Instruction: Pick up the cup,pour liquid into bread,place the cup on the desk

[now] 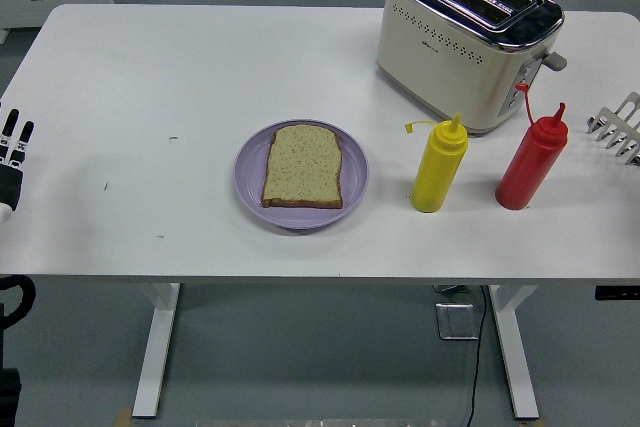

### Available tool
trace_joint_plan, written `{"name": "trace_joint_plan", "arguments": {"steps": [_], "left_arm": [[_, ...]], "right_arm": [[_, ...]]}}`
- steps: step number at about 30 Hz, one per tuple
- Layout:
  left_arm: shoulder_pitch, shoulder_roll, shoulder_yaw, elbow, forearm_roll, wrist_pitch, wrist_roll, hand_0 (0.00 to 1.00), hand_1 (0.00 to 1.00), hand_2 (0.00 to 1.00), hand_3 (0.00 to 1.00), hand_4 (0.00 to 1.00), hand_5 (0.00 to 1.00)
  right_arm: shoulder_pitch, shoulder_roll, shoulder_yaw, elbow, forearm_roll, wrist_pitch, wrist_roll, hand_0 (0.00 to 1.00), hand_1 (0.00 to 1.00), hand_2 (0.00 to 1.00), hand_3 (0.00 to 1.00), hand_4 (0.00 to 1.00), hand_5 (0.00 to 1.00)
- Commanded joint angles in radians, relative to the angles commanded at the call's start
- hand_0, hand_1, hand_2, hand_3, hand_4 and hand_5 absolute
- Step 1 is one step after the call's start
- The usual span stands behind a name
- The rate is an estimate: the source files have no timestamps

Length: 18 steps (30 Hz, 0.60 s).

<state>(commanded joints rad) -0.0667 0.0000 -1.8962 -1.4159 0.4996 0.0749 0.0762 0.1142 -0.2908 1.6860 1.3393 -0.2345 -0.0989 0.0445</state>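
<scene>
Bread [303, 166], bottles; hands apparently idle.

The counter [180, 67] carries one lilac plate [250, 172] with one slice of bread [303, 165] on it, and one cream-and-chrome toaster [465, 37] with two slots in its top. There are two squeeze bottles, one yellow [439, 167] and one red [532, 162], each with a single pointed nozzle. One robot hand shows at the picture's left [10, 157] edge.
</scene>
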Motion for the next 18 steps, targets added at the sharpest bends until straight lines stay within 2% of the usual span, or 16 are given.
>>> {"name": "trace_joint_plan", "arguments": {"steps": [18], "left_arm": [[0.006,0.000,0.009,0.001,0.000,0.001,0.000,0.809,0.788,0.804,0.730,0.619,0.998]], "right_arm": [[-0.009,0.005,-0.010,0.000,0.001,-0.005,-0.007,0.764,0.696,0.736,0.769,0.627,0.726]]}}
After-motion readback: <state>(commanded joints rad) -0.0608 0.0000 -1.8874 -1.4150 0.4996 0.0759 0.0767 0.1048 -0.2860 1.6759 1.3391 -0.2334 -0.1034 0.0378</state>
